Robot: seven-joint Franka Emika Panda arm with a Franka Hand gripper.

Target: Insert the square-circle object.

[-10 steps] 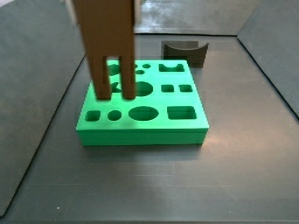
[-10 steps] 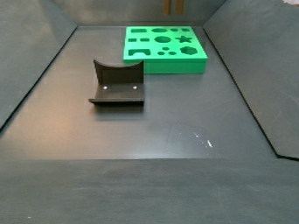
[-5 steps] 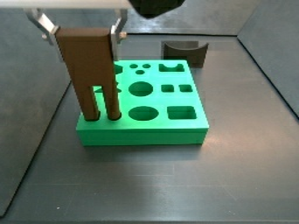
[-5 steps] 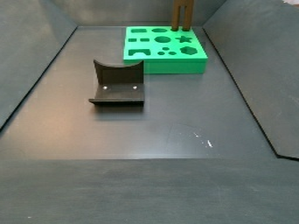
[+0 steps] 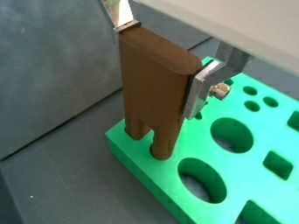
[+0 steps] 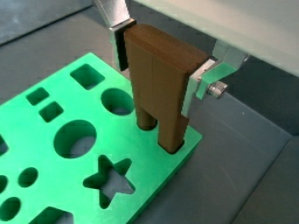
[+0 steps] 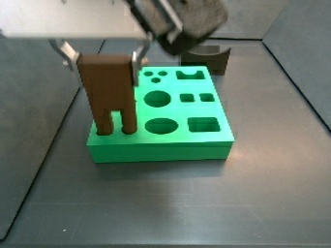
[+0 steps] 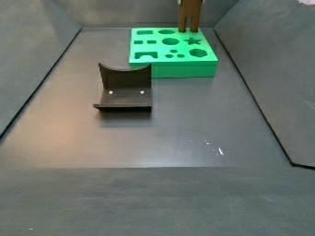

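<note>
The square-circle object (image 7: 106, 89) is a tall brown block with two legs. It stands upright at a corner of the green board (image 7: 195, 143), with its leg tips down in the board's holes. The gripper (image 7: 103, 55) is shut on the object's upper body, one silver finger on each side. In both wrist views the object (image 5: 156, 83) (image 6: 160, 83) fills the space between the fingers (image 5: 201, 87) (image 6: 198, 83), and its legs enter the board (image 5: 228, 188) (image 6: 59, 140). In a side view the object (image 8: 190, 13) shows at the board's (image 8: 172, 53) far corner.
The dark fixture with a curved notch (image 8: 123, 88) stands on the grey floor apart from the board; it also shows behind the board (image 7: 204, 56). The board has several other shaped holes, among them a star (image 6: 108, 178). Grey walls enclose the floor.
The gripper has brought the object down over the board's corner. Its legs, above the board a second ago, now sit lower in the holes.
</note>
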